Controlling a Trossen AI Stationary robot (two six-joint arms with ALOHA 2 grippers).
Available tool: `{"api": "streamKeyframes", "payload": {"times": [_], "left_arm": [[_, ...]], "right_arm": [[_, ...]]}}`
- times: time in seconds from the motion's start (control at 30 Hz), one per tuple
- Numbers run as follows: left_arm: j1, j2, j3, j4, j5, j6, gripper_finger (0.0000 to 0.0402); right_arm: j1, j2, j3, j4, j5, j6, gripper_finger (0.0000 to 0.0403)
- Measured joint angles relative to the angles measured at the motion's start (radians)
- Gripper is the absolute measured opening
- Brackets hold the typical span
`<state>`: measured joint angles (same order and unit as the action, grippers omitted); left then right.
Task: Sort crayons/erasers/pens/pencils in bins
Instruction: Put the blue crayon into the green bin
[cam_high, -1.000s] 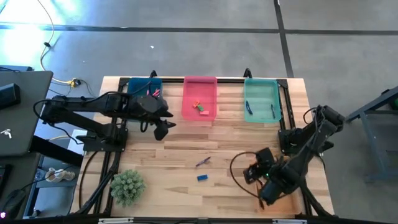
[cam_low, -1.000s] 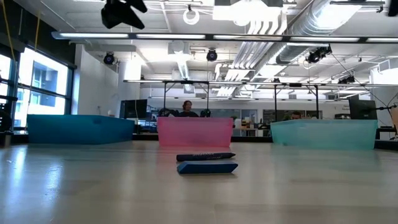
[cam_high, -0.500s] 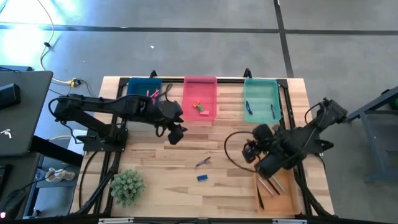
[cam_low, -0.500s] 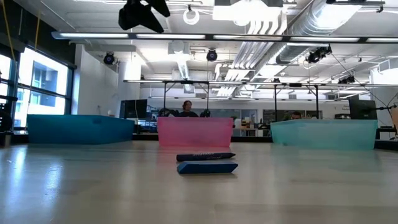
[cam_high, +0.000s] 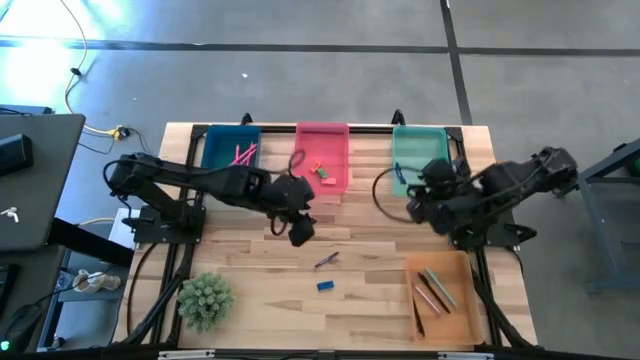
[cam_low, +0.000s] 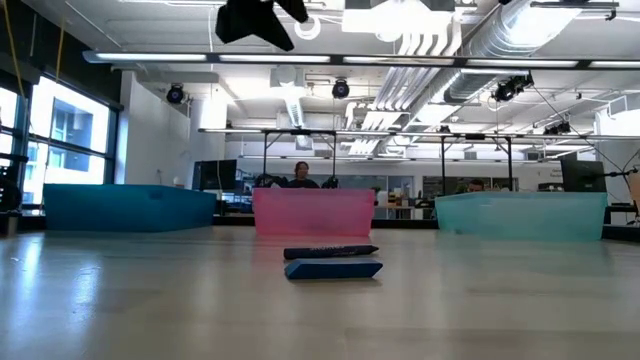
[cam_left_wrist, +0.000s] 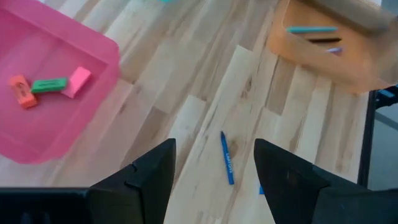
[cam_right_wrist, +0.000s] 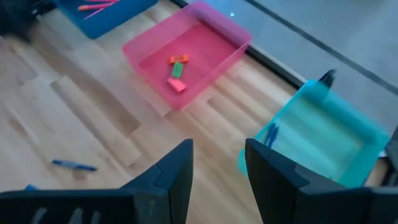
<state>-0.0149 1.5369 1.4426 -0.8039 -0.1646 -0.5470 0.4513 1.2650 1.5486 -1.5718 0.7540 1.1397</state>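
Note:
Three bins stand along the far edge: blue (cam_high: 232, 148), pink (cam_high: 322, 160) and teal (cam_high: 420, 160). An orange bin (cam_high: 440, 296) sits near right. Three erasers, orange (cam_left_wrist: 20, 91), green (cam_left_wrist: 50, 84) and pink (cam_left_wrist: 78, 81), lie in the pink bin (cam_left_wrist: 37, 134). A thin blue stick (cam_high: 326, 260) and a blue eraser (cam_high: 325, 286) lie flat on the table's middle. My left gripper (cam_high: 300, 230) hangs open in front of the pink bin, above and short of the stick (cam_left_wrist: 227, 167). My right gripper (cam_high: 415, 205) hangs open, high, in front of the teal bin.
Thin sticks lie in the blue bin (cam_high: 242, 153), the teal bin (cam_high: 400, 172) and the orange bin (cam_high: 432, 290). A green spiky plant (cam_high: 205, 300) stands at the near left. Bare wood lies between the plant and the orange bin.
My left gripper has travelled toward the table's right edge, from beside the blue bin to in front of the pink bin. My right gripper has risen from over the orange bin, gone toward the far edge up to the teal bin, and rolled; the orange bin now shows.

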Motion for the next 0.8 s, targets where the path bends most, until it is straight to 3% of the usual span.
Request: {"api": "streamKeyframes", "payload": {"times": [0.3, 0.8], "left_arm": [[-0.058, 0.157, 0.009, -0.011, -0.027, -0.100, 0.0204], [-0.160, 0.368, 0.009, 0.025, -0.027, -0.248, 0.0204]], "right_arm": [[-0.129, -0.092, 0.000, 0.000, 0.001, -0.082, 0.0138], [-0.243, -0.092, -0.001, 0.001, -0.031, -0.127, 0.0138]]}}
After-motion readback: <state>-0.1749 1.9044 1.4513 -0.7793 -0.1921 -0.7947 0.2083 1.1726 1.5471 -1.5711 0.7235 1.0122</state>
